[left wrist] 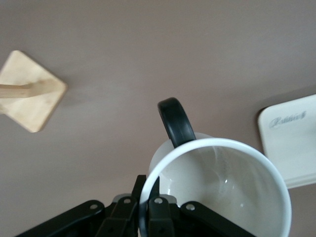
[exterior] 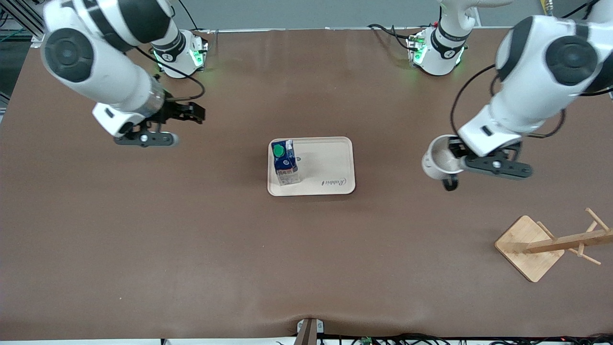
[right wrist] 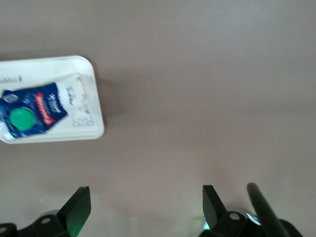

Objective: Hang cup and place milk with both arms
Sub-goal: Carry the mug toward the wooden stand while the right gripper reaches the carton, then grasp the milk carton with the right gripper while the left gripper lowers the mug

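cup (exterior: 438,163) in left gripper (exterior: 460,160) above table (exterior: 191,239), rack (exterior: 550,244) nearby.

The tray (exterior: 330,165) lies mid-worktop (exterior: 191,249); the milk (exterior: 285,163) stands on it, at the edge toward the right arm's end. The mug rack (exterior: 531,247) sits nearer the front camera, toward the left arm's end, standing upright. The cup (exterior: 438,163) hangs above the worktop between tray and rack.

Evenly lit from overhead, shadows soft beneath the milk (exterior: 285,163) (green glow at both bases); slightly blurred in right wrist view, cup (left wrist: 222,192) rim sharp.
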You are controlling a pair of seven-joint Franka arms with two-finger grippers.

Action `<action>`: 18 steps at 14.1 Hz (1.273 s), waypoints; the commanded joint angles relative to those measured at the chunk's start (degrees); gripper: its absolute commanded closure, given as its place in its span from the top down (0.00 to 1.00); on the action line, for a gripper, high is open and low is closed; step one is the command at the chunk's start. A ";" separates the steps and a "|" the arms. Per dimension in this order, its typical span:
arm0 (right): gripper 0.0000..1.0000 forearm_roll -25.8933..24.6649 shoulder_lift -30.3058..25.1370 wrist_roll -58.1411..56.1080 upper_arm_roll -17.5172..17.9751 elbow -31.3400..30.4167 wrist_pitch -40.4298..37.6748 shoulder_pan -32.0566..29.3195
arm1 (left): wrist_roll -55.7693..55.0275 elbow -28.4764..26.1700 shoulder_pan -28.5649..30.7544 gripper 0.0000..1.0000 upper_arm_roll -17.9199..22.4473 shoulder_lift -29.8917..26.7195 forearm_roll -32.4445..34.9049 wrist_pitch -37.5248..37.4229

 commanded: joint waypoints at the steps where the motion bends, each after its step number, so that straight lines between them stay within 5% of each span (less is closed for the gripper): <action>1: 1.00 0.71 2.98 6.34 -0.58 0.16 5.46 4.73 | 9.07 1.28 5.11 0.00 -0.41 -2.13 0.30 -3.29; 9: 1.00 2.91 9.22 11.62 -0.58 0.42 19.00 10.80 | 32.11 6.19 17.60 0.00 -0.32 1.37 0.38 -2.68; 18: 1.00 2.03 16.08 16.99 -0.67 1.47 28.68 15.72 | 43.55 10.43 24.02 0.00 -0.32 7.62 -0.14 0.66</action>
